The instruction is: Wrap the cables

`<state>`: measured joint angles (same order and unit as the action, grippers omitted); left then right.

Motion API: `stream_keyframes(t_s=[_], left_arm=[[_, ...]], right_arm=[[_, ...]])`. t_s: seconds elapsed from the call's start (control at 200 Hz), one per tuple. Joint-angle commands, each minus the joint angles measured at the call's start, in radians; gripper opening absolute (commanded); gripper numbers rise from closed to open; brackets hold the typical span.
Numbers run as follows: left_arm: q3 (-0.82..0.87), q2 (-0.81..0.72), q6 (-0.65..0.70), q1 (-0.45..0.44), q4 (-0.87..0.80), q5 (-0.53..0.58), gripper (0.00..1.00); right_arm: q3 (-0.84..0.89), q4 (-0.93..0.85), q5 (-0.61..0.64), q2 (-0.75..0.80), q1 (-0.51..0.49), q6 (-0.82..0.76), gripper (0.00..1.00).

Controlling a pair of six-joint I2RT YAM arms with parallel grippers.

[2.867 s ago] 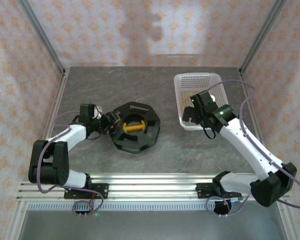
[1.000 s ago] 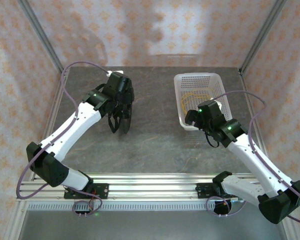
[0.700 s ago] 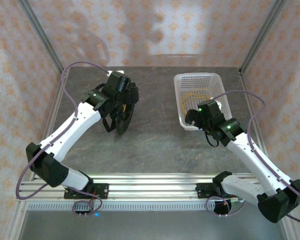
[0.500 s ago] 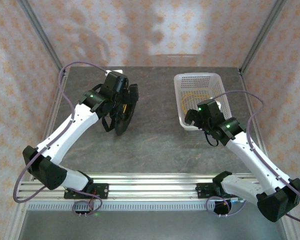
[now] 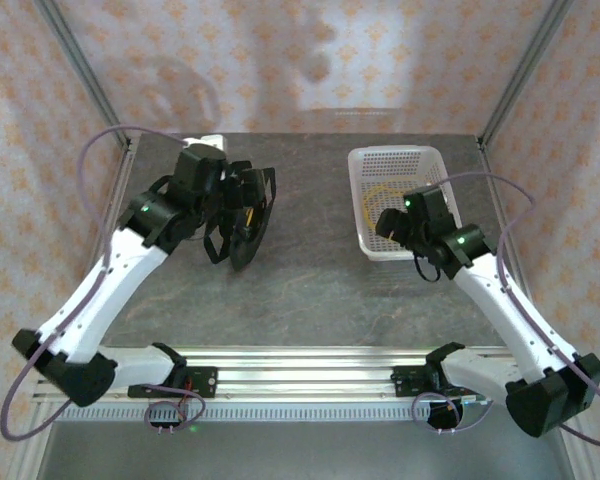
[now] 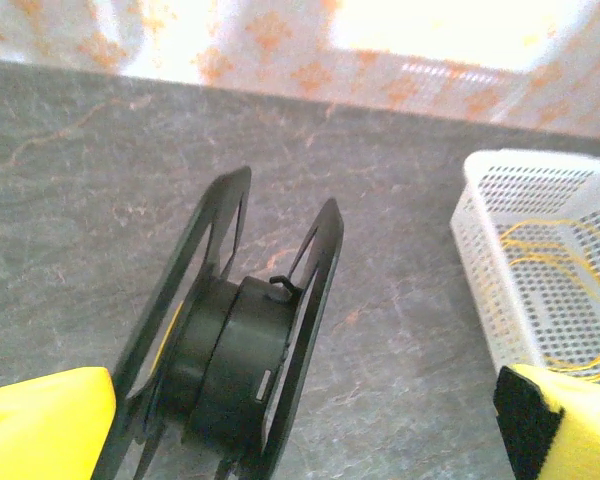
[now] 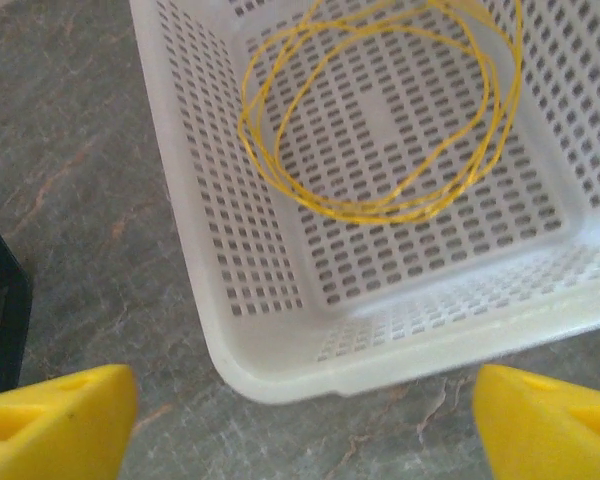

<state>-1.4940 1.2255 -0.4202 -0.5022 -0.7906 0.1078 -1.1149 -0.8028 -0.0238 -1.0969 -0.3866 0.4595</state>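
The yellow cables (image 7: 380, 130) lie in loose loops on the floor of the white perforated basket (image 7: 310, 370); they also show in the top view (image 5: 385, 192) and the left wrist view (image 6: 570, 290). My right gripper (image 7: 300, 430) hovers open over the basket's near corner (image 5: 372, 245), with nothing between its yellow fingertips (image 7: 50, 420). The black spool (image 6: 240, 350) stands on its edge on the table (image 5: 252, 222). My left gripper (image 6: 300, 440) is open high above it, its fingers (image 6: 40, 425) apart from the flanges. In the top view the left gripper (image 5: 228, 212) sits at the spool's left.
Grey stone-patterned tabletop (image 5: 310, 280) between spool and basket is free. Metal frame posts (image 5: 80, 70) stand at the back corners, papered walls behind. An aluminium rail (image 5: 300, 365) with both arm bases runs along the near edge.
My left gripper has opened and risen, leaving the spool standing on its edge. My right gripper has shifted slightly farther over the basket, its jaws a little narrower.
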Motion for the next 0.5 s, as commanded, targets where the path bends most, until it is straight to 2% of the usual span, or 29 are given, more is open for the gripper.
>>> stream_keyframes(t_s=[0.0, 0.08, 0.29, 0.38, 0.496], left_arm=[[0.057, -0.112, -0.010, -0.002, -0.055, -0.051, 0.99], [0.132, -0.189, -0.024, -0.001, -0.054, -0.087, 0.99], [0.243, -0.303, -0.011, -0.002, -0.133, -0.024, 0.99], [0.276, -0.326, -0.011, -0.002, -0.114, -0.021, 0.99], [0.298, -0.323, -0.006, -0.001, -0.068, -0.037, 0.99]], right_arm=[[-0.106, -0.039, -0.046, -0.082, 0.061, -0.058, 0.73], [-0.184, -0.089, -0.042, -0.191, 0.097, -0.091, 0.59], [-0.320, -0.169, -0.016, -0.414, 0.189, -0.128, 0.55], [-0.343, -0.167, -0.018, -0.489, 0.229, -0.114, 0.48], [-0.350, -0.137, -0.032, -0.569, 0.265, -0.094, 0.45]])
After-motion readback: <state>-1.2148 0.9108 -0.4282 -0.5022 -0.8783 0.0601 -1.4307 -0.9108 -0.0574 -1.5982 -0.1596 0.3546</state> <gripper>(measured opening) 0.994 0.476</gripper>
